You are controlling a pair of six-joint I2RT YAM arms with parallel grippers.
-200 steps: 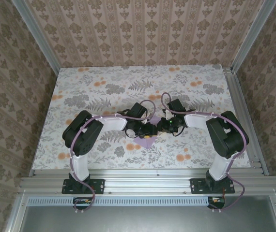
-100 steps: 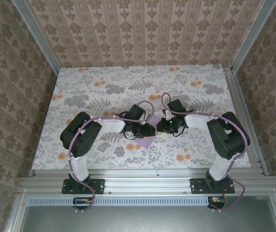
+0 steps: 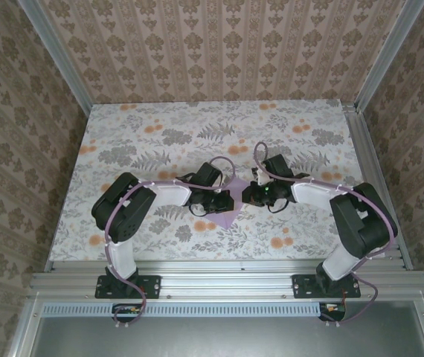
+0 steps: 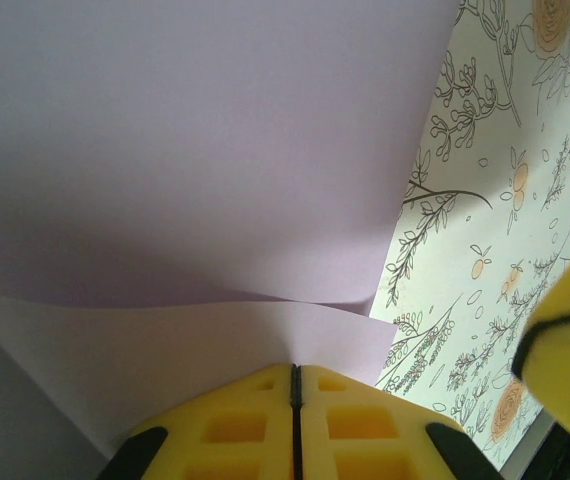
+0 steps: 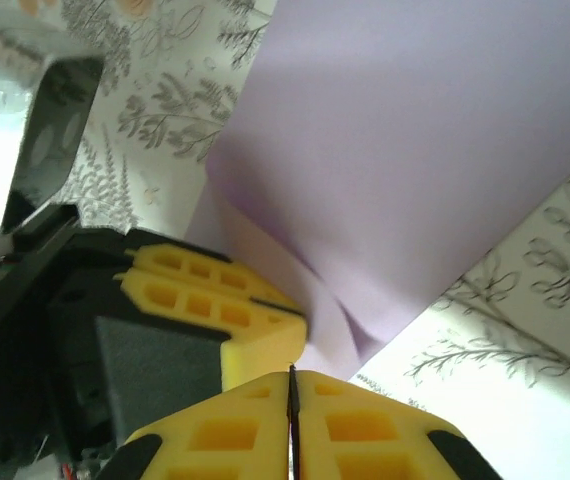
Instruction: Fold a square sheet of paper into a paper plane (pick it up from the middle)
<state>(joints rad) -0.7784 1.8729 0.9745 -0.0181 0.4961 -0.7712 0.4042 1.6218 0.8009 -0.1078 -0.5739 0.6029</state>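
Where your two grippers meet, the left gripper is clamped on the lifted near edge of the one square sheet of paper. Your right gripper is closing, raised above the table, and the rest of the sheet lies flat on the table beyond.

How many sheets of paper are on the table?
1: the square sheet of paper at the table centre, pinched by the left gripper. Others could hide beneath.

Floral tabletop between patterned walls, aluminium rail nearest.
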